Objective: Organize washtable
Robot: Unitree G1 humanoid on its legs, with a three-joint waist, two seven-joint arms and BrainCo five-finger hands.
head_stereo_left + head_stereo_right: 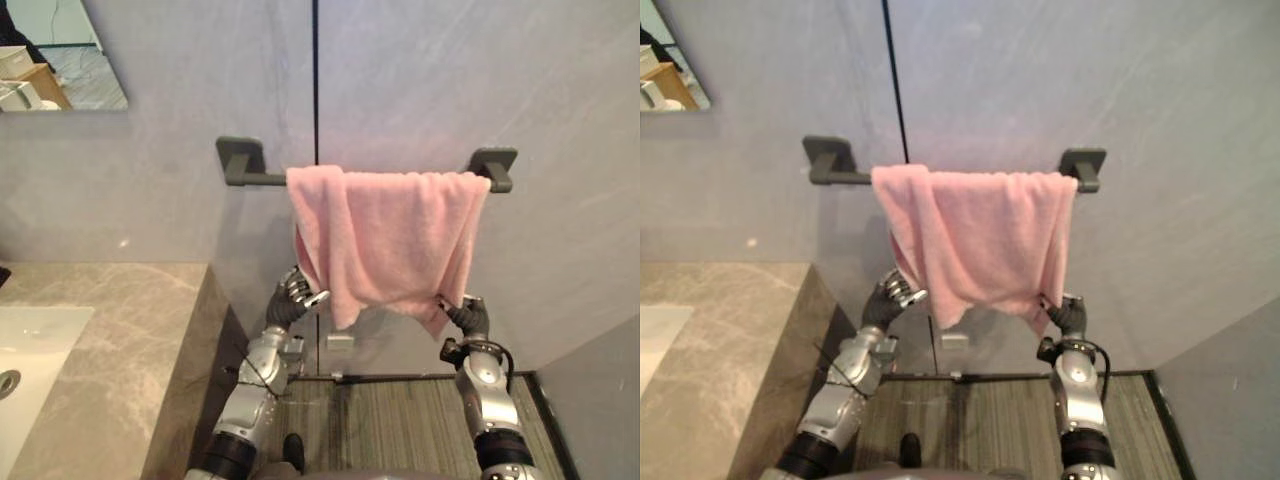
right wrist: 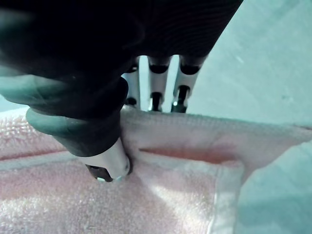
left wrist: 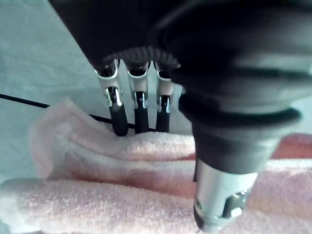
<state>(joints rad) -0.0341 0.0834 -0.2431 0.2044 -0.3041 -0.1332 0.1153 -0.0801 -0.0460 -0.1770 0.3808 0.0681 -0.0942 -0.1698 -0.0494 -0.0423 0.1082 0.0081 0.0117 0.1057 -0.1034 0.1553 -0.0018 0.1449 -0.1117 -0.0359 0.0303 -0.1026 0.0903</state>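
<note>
Towel (image 1: 385,235) hangs on bar (image 1: 265,180) | left hand (image 1: 298,292) and right hand (image 1: 465,316) each pinch its bottom | hard pull may drag it off

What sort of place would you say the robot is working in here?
Probably a bathroom: a pink towel hangs over a dark wall rail, a marble-look counter holds a white basin, and a mirror hangs on the wall.
</note>
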